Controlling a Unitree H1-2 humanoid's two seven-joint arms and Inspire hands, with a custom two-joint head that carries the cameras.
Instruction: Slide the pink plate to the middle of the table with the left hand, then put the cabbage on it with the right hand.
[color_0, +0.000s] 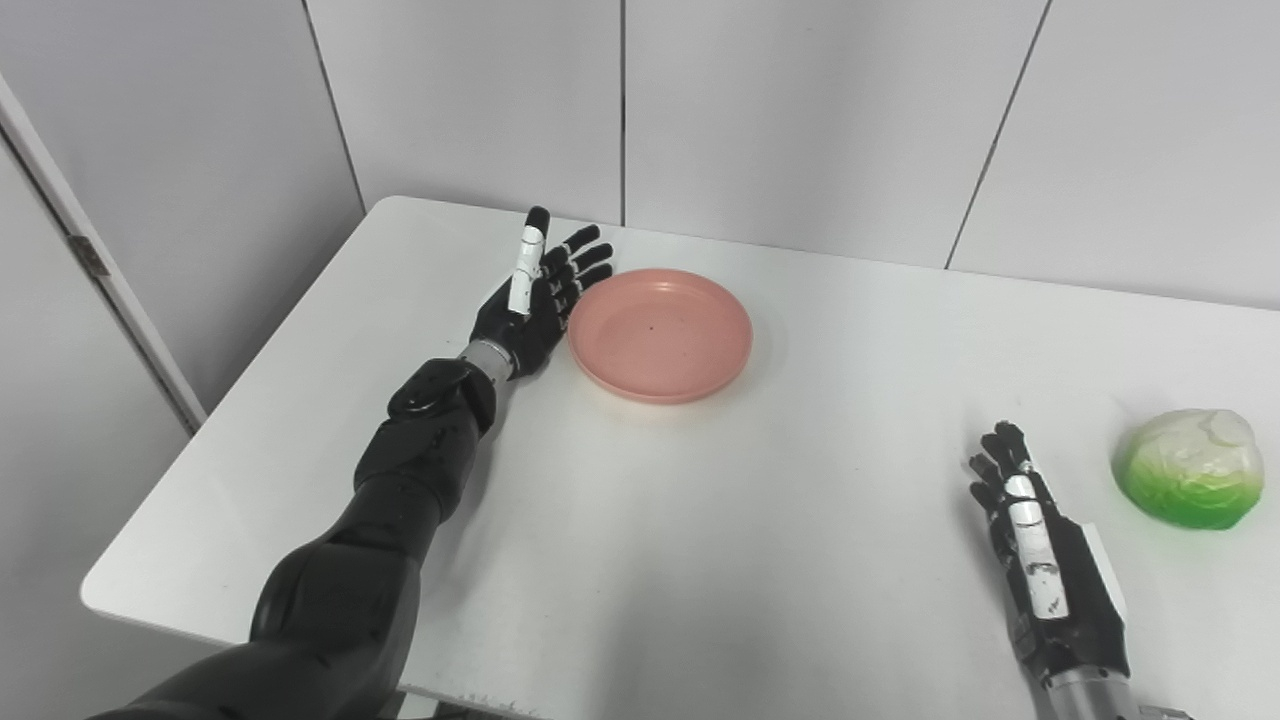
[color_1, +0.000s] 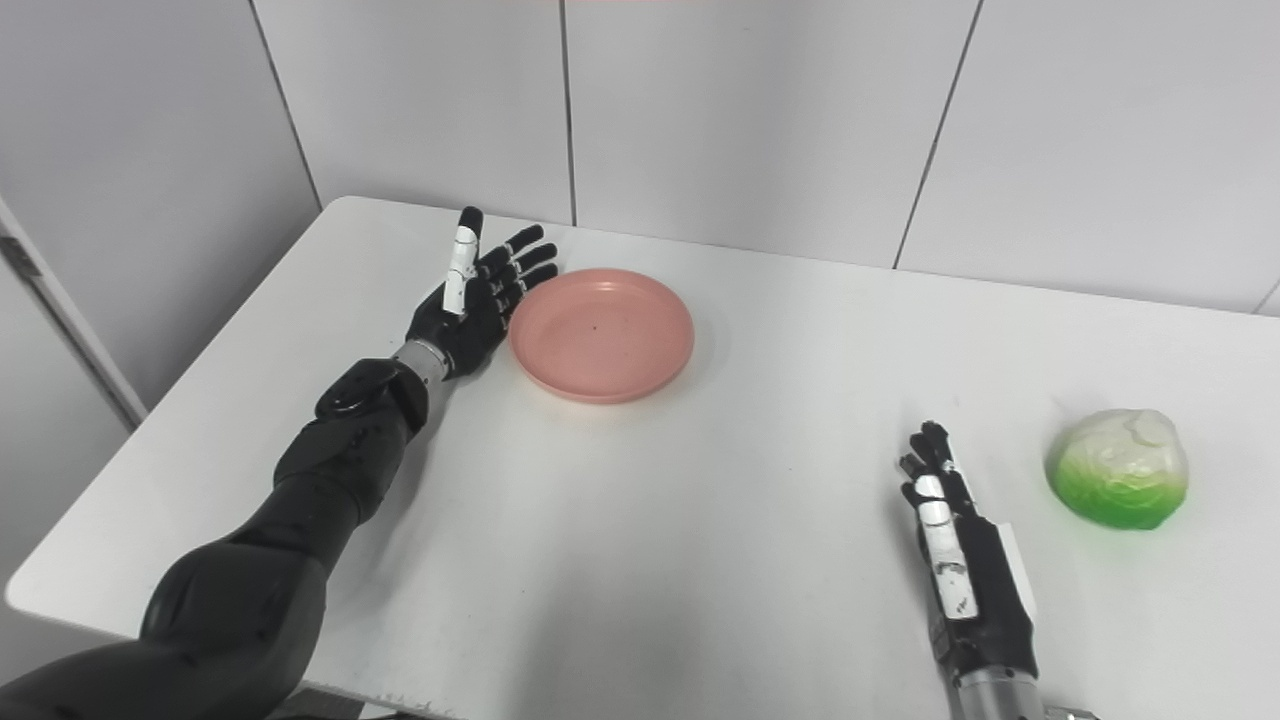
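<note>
White table (color_0: 700, 560); pale grey panelled walls (color_0: 800, 120) behind.

No legible text, labels, brands, numbers or signs on anything here.

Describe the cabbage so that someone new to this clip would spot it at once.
Start from the white table and look to its right end, well away from the pink plate. The cabbage sits there just beyond the right hand, apart from it. It is the only rounded lump, pale on top and bright green at its base.
</note>
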